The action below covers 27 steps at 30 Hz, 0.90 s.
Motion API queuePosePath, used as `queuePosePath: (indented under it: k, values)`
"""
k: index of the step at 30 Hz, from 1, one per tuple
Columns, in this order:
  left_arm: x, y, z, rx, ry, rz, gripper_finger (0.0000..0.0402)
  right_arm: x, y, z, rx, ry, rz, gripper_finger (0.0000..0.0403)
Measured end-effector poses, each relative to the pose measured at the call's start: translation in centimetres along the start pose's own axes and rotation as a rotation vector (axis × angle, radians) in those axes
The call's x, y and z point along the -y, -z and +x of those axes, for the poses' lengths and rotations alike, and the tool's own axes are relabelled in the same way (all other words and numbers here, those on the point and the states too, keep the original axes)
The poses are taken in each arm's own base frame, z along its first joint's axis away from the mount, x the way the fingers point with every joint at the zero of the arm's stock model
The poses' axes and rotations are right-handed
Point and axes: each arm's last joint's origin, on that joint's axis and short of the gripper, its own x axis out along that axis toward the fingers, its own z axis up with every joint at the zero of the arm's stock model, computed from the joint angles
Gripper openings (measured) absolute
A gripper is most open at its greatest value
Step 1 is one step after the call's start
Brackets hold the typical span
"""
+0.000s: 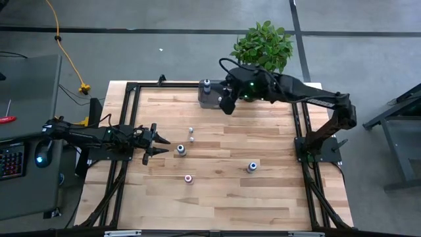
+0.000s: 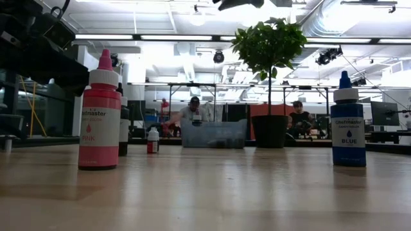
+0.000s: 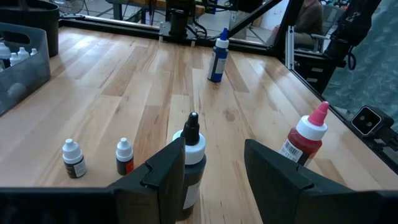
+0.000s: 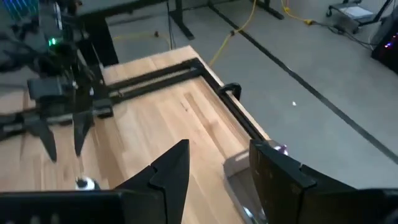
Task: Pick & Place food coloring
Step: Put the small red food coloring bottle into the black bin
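progress: judged partly done; at least three white-capped bottles (image 3: 17, 55) are seen inside the grey tray (image 3: 28, 71), and one white-capped bottle (image 1: 207, 84) shows in it from above. Exact count in the tray cannot be told.
left to move: five bottles are seen loose on the table (image 1: 263, 204).
nearest the front edge: pink bottle (image 1: 189, 178), upright, well apart from the rest.
next: blue bottle (image 1: 252, 167), upright, toward the right side, alone.
mid-table: black-tipped bottle (image 1: 180, 150), upright, just ahead of the left gripper (image 1: 160, 142).
behind that: two small bottles (image 1: 191, 135), upright, side by side, near the black-tipped one.
left gripper: fingers spread, nothing held; the black-tipped bottle is lined up with the gap but not yet between the fingers.
far edge: tray is set at the back of the table, potted plant (image 1: 263, 45) just beyond it.
right gripper (image 1: 227, 104): held above the tray's right end, fingers parted, nothing seen between them; judged to be at a drop-off.
room: wide bare wood is left around the pink and blue bottles; approach from any side looks free.
tight spot: the small pair and the black-tipped bottle are close together; a knock-over is a risk.
edges: black frame rails (image 1: 299, 131) run along left, right and back; tray sits close to the back rail.
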Motion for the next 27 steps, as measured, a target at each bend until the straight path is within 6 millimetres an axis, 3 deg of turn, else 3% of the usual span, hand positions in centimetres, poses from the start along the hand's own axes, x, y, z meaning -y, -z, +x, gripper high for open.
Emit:
queuePosePath:
  k: [7, 13, 18, 27]
  values:
    - [0.0, 0.0, 0.0, 0.000, 0.000, 0.000, 0.0163, -2.0, -1.9, -0.1, -0.176, -0.092, -0.158, 0.0156]
    - [0.0, 0.0, 0.0, 0.000, 0.001, 0.000, 0.0163, -3.9, -3.1, 1.8, -0.247, -0.219, -0.297, 0.0157]
    - [0.0, 0.0, 0.0, 0.000, 0.000, 0.000, 0.0163, -4.9, -1.8, 4.3, -0.277, -0.331, -0.352, 0.0157]
    - [0.0, 0.0, 0.0, 0.000, 0.001, 0.000, 0.0163, -5.5, 2.3, 8.4, -0.381, -0.319, -0.392, 0.0154]
